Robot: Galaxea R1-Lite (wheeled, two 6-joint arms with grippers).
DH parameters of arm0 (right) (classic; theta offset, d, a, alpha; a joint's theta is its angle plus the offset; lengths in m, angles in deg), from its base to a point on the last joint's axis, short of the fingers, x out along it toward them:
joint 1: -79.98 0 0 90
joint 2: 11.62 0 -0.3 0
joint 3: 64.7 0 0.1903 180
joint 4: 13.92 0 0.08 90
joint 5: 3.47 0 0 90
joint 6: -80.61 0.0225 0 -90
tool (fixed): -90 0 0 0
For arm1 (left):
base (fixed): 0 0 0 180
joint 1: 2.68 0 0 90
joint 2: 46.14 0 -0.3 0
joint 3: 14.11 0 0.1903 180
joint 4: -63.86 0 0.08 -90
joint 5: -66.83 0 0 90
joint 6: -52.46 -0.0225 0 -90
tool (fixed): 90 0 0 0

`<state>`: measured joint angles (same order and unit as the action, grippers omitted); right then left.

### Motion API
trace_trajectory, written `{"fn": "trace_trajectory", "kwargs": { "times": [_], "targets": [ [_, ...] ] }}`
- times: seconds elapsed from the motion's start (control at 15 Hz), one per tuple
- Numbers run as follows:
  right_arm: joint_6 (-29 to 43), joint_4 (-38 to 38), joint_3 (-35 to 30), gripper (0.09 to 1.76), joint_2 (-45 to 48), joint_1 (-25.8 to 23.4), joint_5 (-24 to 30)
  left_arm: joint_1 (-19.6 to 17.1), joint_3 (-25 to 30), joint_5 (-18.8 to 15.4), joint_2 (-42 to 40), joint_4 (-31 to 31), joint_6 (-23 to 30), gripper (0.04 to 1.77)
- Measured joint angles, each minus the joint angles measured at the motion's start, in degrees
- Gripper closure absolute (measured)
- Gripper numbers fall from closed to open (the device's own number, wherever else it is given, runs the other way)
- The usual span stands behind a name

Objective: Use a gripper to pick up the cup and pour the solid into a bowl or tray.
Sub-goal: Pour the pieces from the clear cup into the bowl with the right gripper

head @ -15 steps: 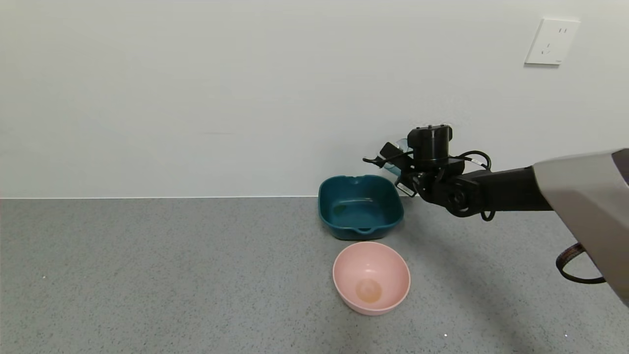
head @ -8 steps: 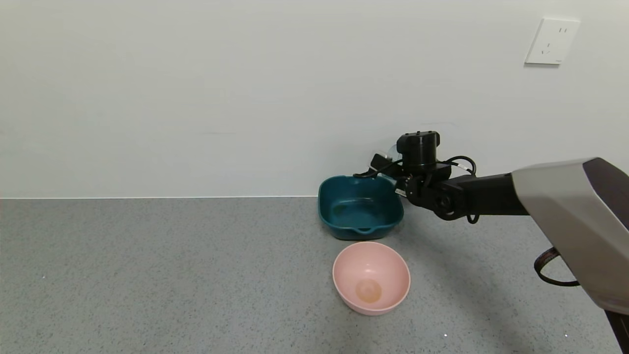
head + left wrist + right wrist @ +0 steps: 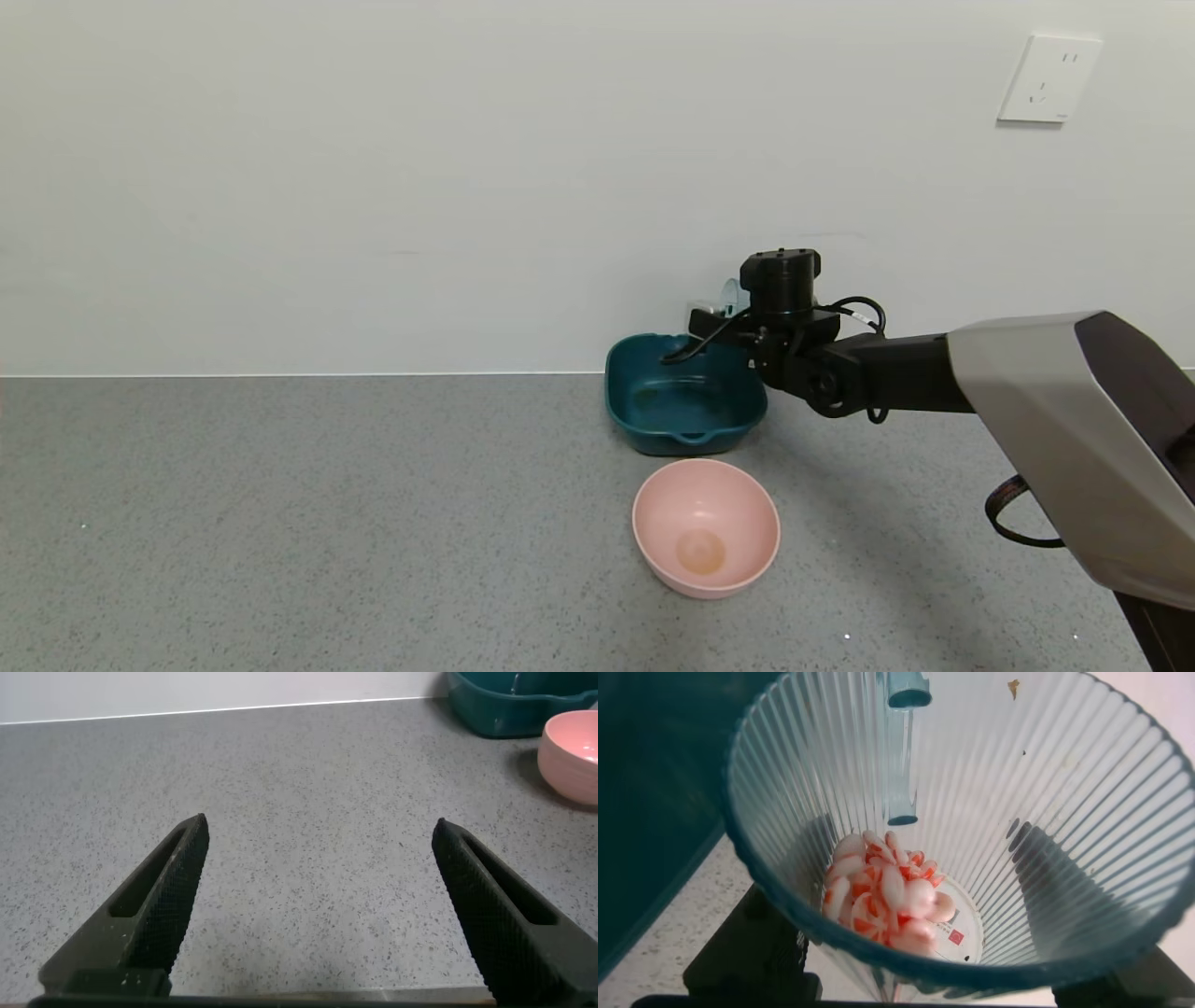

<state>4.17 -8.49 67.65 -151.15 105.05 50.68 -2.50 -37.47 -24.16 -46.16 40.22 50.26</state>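
Note:
My right gripper is shut on the cup and holds it in the air over the back right edge of the teal dish. In the right wrist view the ribbed blue-green cup fills the picture. The orange-red and white pieces lie heaped on its bottom and one side. A dark finger shows outside the cup wall, and the teal dish lies beside it. My left gripper is open and empty over bare countertop.
A round pink bowl stands in front of the teal dish. Both also show far off in the left wrist view, the pink bowl and the dish. The wall rises right behind the dish.
My right arm has moved left and down with the cup, from the right of the teal dish to over its back right edge. The bowls have not moved.

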Motion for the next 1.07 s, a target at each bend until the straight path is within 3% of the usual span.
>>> {"fn": "trace_trajectory", "kwargs": {
  "times": [0.73,1.07],
  "targets": [
    [-19.0,0.2,0.1,0.47,0.5,1.3,-2.3,0.0,0.0,0.0,0.0,0.0,0.0,0.09],
    [-23.3,0.0,0.2,0.47,0.1,2.4,-4.5,0.0,0.0,0.0,0.0,0.0,0.0,0.09]
  ]
}}
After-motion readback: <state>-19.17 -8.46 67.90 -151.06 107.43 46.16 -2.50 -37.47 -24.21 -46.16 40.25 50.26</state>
